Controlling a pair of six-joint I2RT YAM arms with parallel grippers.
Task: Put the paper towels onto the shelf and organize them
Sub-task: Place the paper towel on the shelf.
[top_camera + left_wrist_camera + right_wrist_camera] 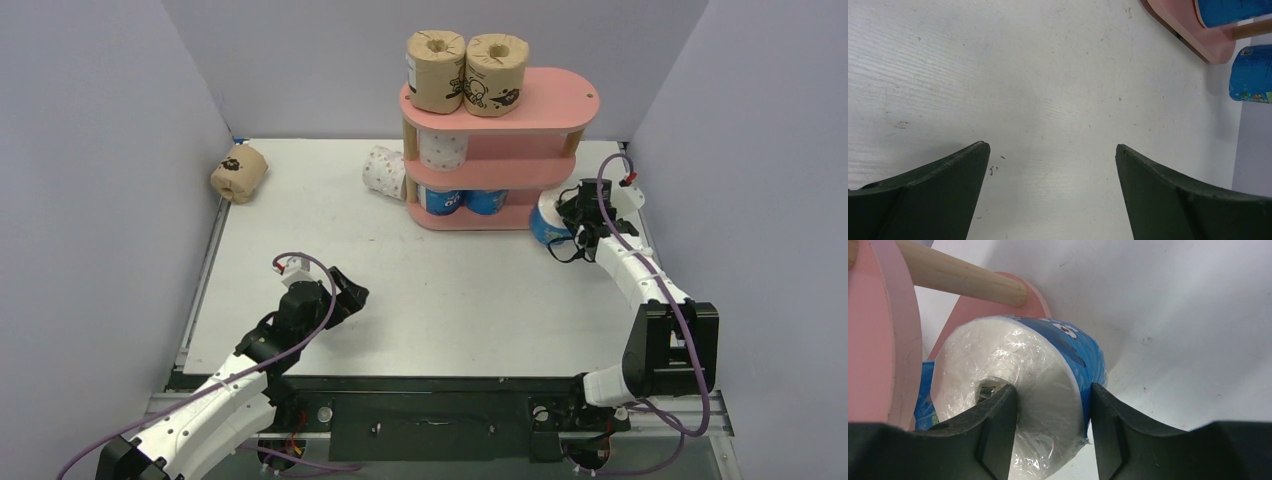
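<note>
At the right end of the pink shelf, my right gripper is clamped on a blue roll, one finger inside its core. I see two more blue rolls on the bottom board and two brown rolls on top. My left gripper hangs wide apart over the desk.

Open tabletop before the shelf

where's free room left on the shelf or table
Top board: bare right half, beside the two brown rolls. Middle board: open right of the white dotted roll. Wide bare table between the left gripper and the bottom board. Crowded: that board's right end, where the right gripper holds a blue roll beside two shelved blue rolls.
</note>
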